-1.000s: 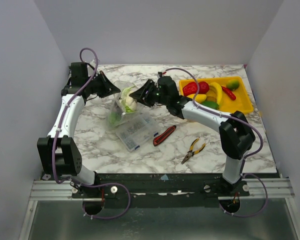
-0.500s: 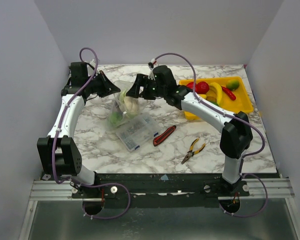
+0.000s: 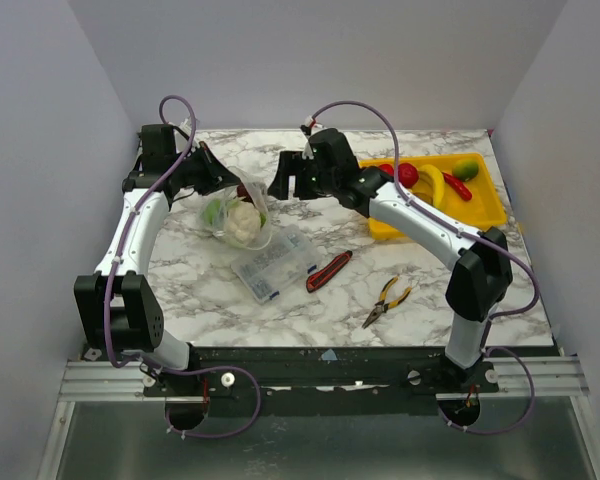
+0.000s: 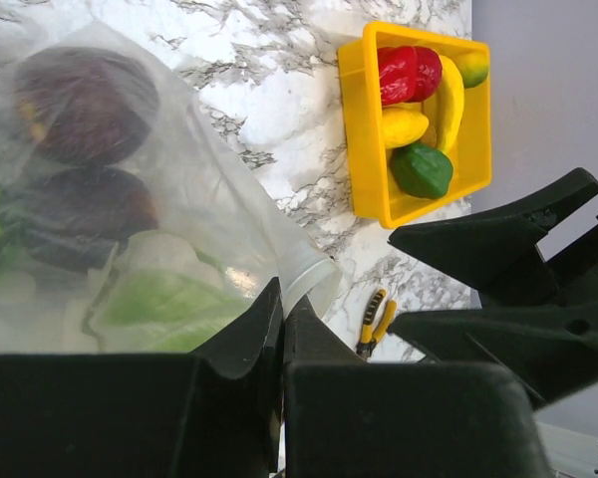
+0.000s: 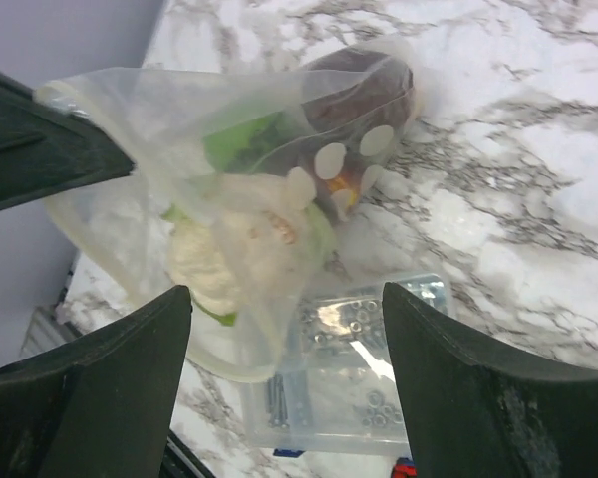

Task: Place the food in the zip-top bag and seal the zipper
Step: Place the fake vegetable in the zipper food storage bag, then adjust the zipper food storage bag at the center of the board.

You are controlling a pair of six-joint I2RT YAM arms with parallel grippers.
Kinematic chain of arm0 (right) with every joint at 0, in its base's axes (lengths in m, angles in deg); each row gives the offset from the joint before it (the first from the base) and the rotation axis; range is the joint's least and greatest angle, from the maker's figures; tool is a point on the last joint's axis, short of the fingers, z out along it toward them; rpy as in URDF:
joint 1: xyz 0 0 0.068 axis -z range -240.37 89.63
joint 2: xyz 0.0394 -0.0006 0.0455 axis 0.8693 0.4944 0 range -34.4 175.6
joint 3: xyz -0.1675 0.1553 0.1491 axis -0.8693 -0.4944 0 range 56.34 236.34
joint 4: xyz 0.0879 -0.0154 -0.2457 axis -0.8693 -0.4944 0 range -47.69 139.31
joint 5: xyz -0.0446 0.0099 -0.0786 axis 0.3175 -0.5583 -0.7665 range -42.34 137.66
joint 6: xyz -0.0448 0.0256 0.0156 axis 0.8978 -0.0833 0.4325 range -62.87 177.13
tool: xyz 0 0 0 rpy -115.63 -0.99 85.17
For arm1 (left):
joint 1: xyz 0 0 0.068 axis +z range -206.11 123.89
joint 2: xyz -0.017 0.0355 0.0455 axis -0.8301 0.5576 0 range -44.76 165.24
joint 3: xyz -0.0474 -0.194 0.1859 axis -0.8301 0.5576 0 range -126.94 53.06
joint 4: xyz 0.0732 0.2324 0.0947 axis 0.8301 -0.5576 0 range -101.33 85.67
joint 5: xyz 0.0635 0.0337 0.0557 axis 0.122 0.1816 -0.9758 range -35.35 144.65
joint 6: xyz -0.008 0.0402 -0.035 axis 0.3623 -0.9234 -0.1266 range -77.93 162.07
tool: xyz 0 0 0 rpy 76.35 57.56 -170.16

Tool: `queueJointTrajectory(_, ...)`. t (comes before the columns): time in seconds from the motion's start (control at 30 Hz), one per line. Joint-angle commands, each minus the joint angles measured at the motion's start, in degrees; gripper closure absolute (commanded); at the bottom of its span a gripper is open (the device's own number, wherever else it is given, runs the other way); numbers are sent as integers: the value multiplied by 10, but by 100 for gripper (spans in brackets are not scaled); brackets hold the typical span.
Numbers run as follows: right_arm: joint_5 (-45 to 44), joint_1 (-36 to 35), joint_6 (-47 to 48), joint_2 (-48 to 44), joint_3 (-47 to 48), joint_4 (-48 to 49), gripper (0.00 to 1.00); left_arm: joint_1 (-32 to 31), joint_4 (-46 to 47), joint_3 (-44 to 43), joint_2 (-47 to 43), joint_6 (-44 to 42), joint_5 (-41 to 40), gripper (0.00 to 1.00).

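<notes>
The clear zip-top bag [image 3: 235,212] hangs from my left gripper [image 3: 232,184], which is shut on its mouth edge [image 4: 301,276]. Inside lie a white cauliflower [image 3: 244,223], green pieces [image 3: 215,210] and dark maroon pieces [image 4: 85,105]. My right gripper [image 3: 278,181] is open and empty, just right of the bag; in its wrist view its gripper point [image 5: 284,329] sits over the cauliflower [image 5: 219,254] and bag [image 5: 159,110]. More food lies in the yellow tray [image 3: 485,220]: red [image 3: 405,173], yellow [image 3: 432,185] and green [image 3: 467,167]. I cannot make out the zipper strip.
A clear compartment box [image 3: 275,262] of small hardware sits right under the bag, front right of it. A red-and-black cutter [image 3: 328,270] and yellow-handled pliers [image 3: 387,300] lie nearer the front. The tray stands at the back right corner.
The cauliflower has dropped from the bag's mouth deeper into the bag, which sagged left and down. My right gripper has drawn back a little from the bag; the left has held still.
</notes>
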Motion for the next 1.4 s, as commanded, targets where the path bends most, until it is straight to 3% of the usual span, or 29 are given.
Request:
queueJointTrajectory(0.0,-70,4,21,-25,-39,-20,25,3,12,-2,-17,4,22,100)
queueJointTrajectory(0.17,6,-6,0,-35,-98,32,27,3,14,-2,-15,5,24,100)
queueJointTrajectory(0.43,0,-52,-48,-118,-257,213,21,3,14,-2,-12,5,23,100)
queueJointTrajectory(0.57,-2,-56,-92,-89,-275,252,28,3,14,-2,-11,5,24,100)
queueJointTrajectory(0.73,50,-57,-125,-20,-227,264,42,3,17,-1,-13,8,33,100)
queueJointTrajectory(0.8,47,-62,-137,-7,-219,267,52,2,13,-3,-15,4,29,100)
queueJointTrajectory(0.83,45,-63,-140,-4,-215,266,58,2,9,-5,-15,1,26,100)
queueJointTrajectory(0.93,26,-64,-132,-3,-197,243,99,6,5,-8,-20,0,29,100)
queueJointTrajectory(1.03,-17,-63,-102,-18,-140,179,100,8,6,-11,-40,6,23,100)
queueJointTrajectory(1.23,-26,-61,-57,24,101,11,100,20,-62,-35,-97,18,-78,100)
queueJointTrajectory(1.37,7,-58,-72,38,143,19,100,20,-45,-4,-148,45,-118,100)
